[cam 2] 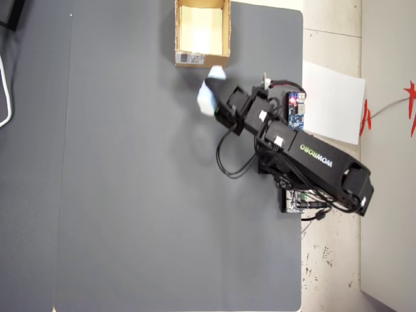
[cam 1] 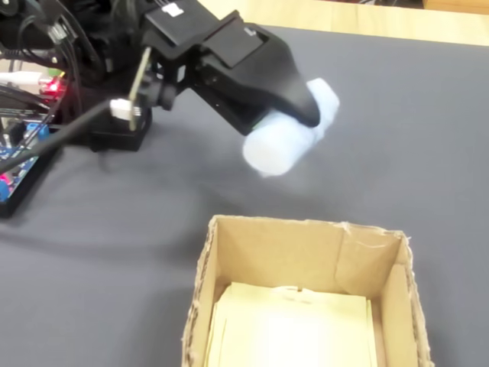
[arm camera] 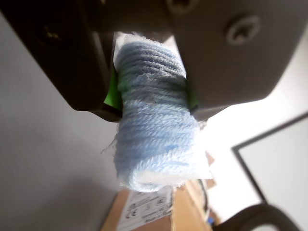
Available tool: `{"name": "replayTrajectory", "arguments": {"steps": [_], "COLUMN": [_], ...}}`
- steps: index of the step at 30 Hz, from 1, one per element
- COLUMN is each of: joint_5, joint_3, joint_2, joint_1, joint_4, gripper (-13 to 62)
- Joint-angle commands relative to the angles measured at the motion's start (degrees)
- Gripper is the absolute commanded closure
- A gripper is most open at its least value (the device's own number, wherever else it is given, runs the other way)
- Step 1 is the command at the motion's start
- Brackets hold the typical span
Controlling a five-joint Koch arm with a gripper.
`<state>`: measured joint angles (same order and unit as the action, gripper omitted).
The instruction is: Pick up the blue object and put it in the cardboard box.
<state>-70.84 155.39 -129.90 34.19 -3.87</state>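
Wrist view: end effector [arm camera: 153, 98] fills the top, dark jaws clamped on the blue object [arm camera: 156, 137], a pale blue yarn-wound roll with white fuzzy ends, lower end hanging free. Below it, a corner of the cardboard box [arm camera: 180, 211] with its white label, cut off by the frame edge. Background blurred.

Fixed view: cardboard box [cam 1: 294, 248] nearest, open top, pale yellowish floor, lower part cropped. Behind and above, the blue object [cam 1: 284, 141] is held in the air over the dark grey tabletop [cam 1: 428, 153], short of the box's far wall. Wires at left.

Overhead view: blue object [cam 2: 208, 97] just below the box [cam 2: 202, 60]. White paper sheet [cam 2: 331, 107] right of the arm. Jaws too small to make out.
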Motion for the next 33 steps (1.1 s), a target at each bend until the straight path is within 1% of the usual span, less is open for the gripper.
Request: {"name": "replayTrajectory", "arguments": {"steps": [1, 6, 11, 13, 19, 24, 25, 27, 29, 30, 33], "joint_5": [2.46, 4.31, 4.48, 4.48, 4.48, 4.31, 4.31, 3.69, 3.60, 3.34, 2.02], "joint_3": [-6.77, -14.33, -25.75, -31.82, -37.97, -38.50, -38.50, -39.37, -39.99, -39.99, -41.22], "joint_2": [-0.70, 2.72, 12.04, 18.28, 26.46, 30.50, 30.85, 32.08, 32.61, 33.05, 33.66], "joint_1": [0.88, 2.90, 7.12, 9.76, 13.97, 16.44, 16.70, 16.88, 17.14, 17.40, 17.84], "joint_4": [0.70, 4.39, 6.50, 6.68, 8.17, 9.32, 9.58, 11.69, 13.27, 13.71, 13.62], "gripper": [41.9, 41.9, 41.9, 41.9, 41.9, 41.3, 39.0, 30.3, 25.5, 20.8, 18.7]}}
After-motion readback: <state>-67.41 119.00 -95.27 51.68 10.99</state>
